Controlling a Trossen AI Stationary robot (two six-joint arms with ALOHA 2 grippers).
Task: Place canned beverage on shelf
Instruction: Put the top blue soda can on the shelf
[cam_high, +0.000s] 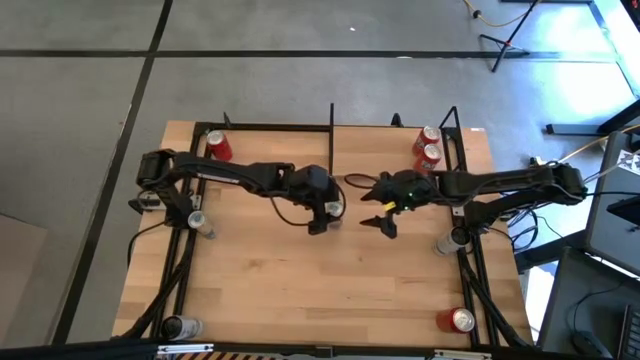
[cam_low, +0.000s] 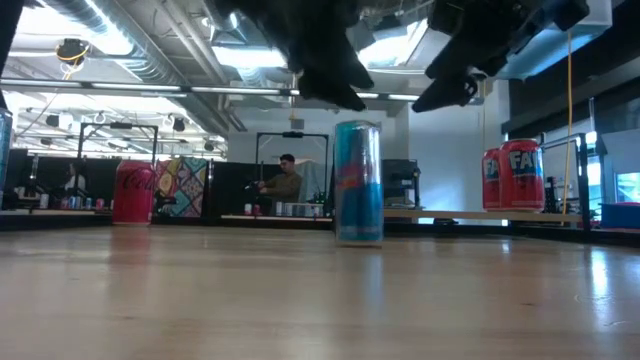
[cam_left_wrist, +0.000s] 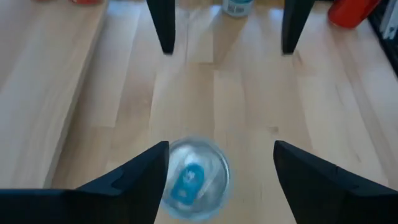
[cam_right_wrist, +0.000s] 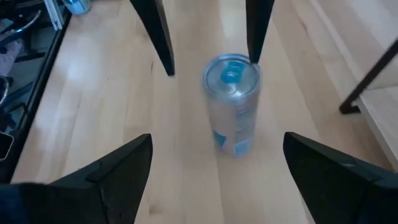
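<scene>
A tall blue can (cam_low: 358, 181) stands upright near the middle of the desk (cam_high: 300, 290), free of both arms. The left end effector (cam_high: 325, 215) hangs directly above it with its fingers spread wide; from the left wrist camera the can's silver lid (cam_left_wrist: 194, 177) sits between the two dark fingers (cam_left_wrist: 134, 180), closer to one of them, with no contact visible. The right end effector (cam_high: 385, 212) waits just to the right of the can, also spread wide (the can (cam_right_wrist: 233, 102) shows farther off, beyond its fingers).

The shelf (cam_high: 275, 140) lies along the far part of the desk, its light board framed by thin black rods. A red can (cam_high: 219, 146) stands at its far left, and two red cans (cam_high: 429, 146) stand together at the far right. Silver cans (cam_high: 200, 224) and another red can (cam_high: 460, 320) sit by the desk's side edges. A person (cam_low: 285, 180) is seated in the room behind.
</scene>
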